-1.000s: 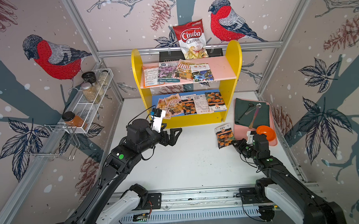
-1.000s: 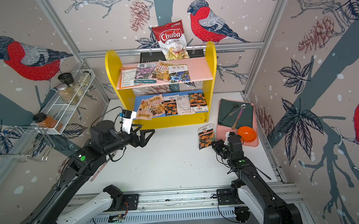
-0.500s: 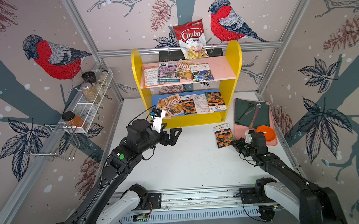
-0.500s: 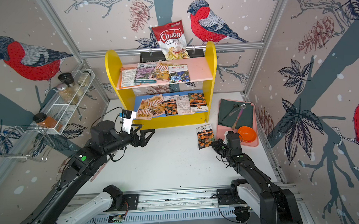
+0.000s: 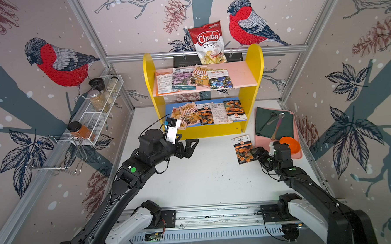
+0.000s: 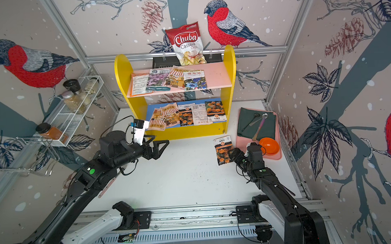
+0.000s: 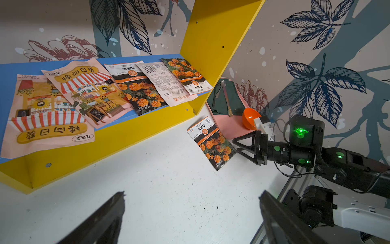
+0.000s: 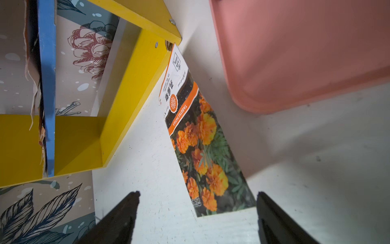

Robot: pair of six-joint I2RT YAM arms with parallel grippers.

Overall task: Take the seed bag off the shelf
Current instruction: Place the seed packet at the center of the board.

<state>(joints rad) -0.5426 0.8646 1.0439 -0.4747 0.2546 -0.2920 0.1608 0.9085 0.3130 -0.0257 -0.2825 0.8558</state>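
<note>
The marigold-printed paper seed bag (image 5: 243,151) lies flat on the white surface (image 5: 203,178), right of centre in both top views. It is off the small yellow-sided wooden shelf (image 5: 254,79), just below its lower right corner and beside the pink plastic tray (image 5: 299,156). The right claw (image 5: 254,155) is released, its black fingers (image 8: 124,211) spread wide either side of the bag's near end, gripping nothing. Left of centre, the left claw (image 5: 192,148) hovers released and empty over the surface, below the shelf's blue lower board (image 5: 169,107).
</note>
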